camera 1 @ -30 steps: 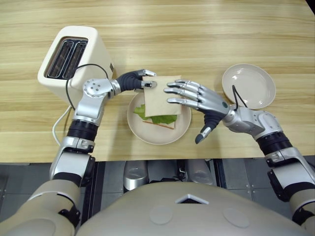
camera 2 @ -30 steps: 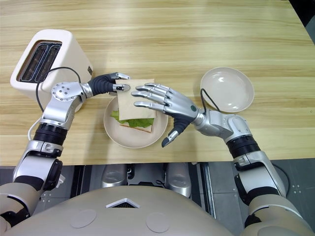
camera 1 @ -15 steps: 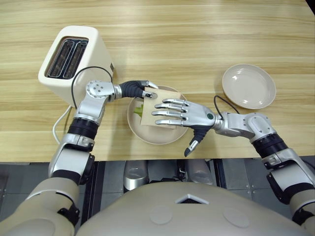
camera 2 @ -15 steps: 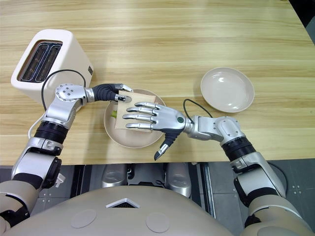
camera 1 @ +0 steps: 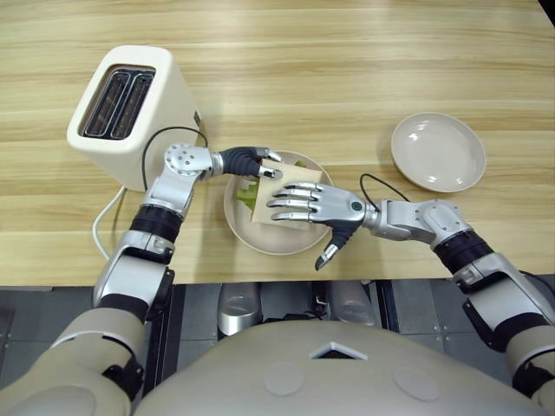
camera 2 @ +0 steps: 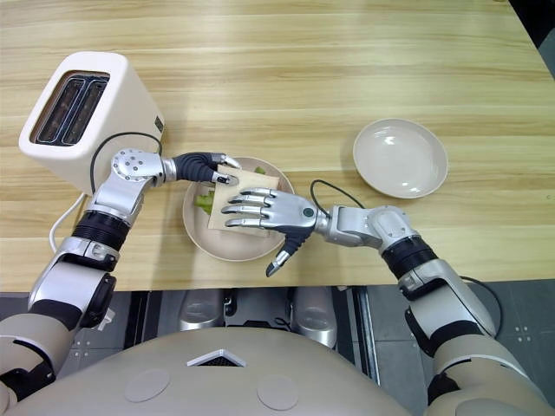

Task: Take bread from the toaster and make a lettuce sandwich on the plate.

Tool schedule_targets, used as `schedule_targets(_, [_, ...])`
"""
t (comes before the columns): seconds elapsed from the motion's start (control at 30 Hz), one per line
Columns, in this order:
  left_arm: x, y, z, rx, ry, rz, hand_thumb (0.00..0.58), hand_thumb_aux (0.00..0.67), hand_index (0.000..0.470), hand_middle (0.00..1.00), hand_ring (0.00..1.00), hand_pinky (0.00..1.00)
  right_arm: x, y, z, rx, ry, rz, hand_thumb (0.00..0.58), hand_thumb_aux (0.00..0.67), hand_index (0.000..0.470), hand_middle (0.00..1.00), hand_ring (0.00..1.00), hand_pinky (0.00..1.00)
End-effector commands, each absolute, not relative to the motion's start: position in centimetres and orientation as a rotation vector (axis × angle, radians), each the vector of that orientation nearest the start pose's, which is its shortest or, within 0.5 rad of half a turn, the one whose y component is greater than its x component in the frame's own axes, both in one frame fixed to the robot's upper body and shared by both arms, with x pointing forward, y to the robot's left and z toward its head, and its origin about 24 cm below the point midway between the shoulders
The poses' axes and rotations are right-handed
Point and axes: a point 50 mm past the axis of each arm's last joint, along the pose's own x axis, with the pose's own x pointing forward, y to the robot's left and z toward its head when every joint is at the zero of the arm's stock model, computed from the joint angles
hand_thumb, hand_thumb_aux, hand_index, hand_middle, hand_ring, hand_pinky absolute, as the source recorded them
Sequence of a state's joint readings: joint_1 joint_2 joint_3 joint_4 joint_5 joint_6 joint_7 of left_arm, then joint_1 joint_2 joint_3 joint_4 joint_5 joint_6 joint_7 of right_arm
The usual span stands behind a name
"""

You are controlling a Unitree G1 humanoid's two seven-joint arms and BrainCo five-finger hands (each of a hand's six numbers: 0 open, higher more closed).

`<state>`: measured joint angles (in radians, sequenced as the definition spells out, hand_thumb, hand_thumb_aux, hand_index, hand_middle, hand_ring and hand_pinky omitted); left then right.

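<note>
Tan top slice (camera 1: pixel 297 177) over lettuce (camera 1: pixel 245 195): right hand (camera 1: pixel 312 205) flat, fingers spread; left hand (camera 1: pixel 247 161) pinches its corner. I'd press evenly.

A bread slice (camera 1: pixel 299 176) was laid over lettuce (camera 1: pixel 246 196) on the plate (camera 1: pixel 276 240) beside the toaster (camera 1: pixel 130 104). Its far corner was pinched by the left robot hand (camera 1: pixel 247 161), and the right robot hand (camera 1: pixel 310 206) was laid flat on it, fingers spread. A second plate (camera 1: pixel 438 152) was set well apart on the tabletop (camera 1: pixel 347 78).
</note>
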<state>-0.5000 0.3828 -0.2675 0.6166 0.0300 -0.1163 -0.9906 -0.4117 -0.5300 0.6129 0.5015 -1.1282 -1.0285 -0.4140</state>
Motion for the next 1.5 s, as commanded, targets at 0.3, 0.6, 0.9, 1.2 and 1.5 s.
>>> schedule_targets(0.3, [32.7, 14.2, 5.0, 0.533, 0.198, -1.034, 0.0, 0.0, 0.0, 1.0, 1.0, 1.0, 23.8, -12.5, -2.6, -1.295, -0.384, 1.375, 0.0, 0.0, 0.0, 0.0, 0.0, 0.0])
schedule_targets(0.6, [34.0, 14.5, 9.1, 0.388, 0.023, -0.893, 0.0, 0.0, 0.0, 0.68, 0.68, 0.68, 22.8, -12.0, -2.5, -1.173, -0.315, 1.445, 0.0, 0.0, 0.0, 0.0, 0.0, 0.0])
schedule_targets(0.9, [31.8, 14.5, 9.5, 0.318, -0.022, -0.903, 0.0, 0.0, 0.0, 0.56, 0.56, 0.56, 24.3, -12.7, -2.3, -1.209, -0.25, 1.356, 0.0, 0.0, 0.0, 0.0, 0.0, 0.0])
schedule_targets(1.2, [30.1, 14.3, 9.0, 0.245, -0.042, -0.895, 0.0, 0.0, 0.0, 0.55, 0.55, 0.55, 25.9, -14.0, -2.3, -1.226, -0.196, 1.234, 0.0, 0.0, 0.0, 0.0, 0.0, 0.0])
schedule_targets(1.5, [29.6, 13.9, 10.4, 0.284, -0.151, -0.844, 0.0, 0.0, 0.0, 0.53, 0.53, 0.53, 25.9, -13.1, -2.9, -1.207, -0.198, 1.228, 0.0, 0.0, 0.0, 0.0, 0.0, 0.0])
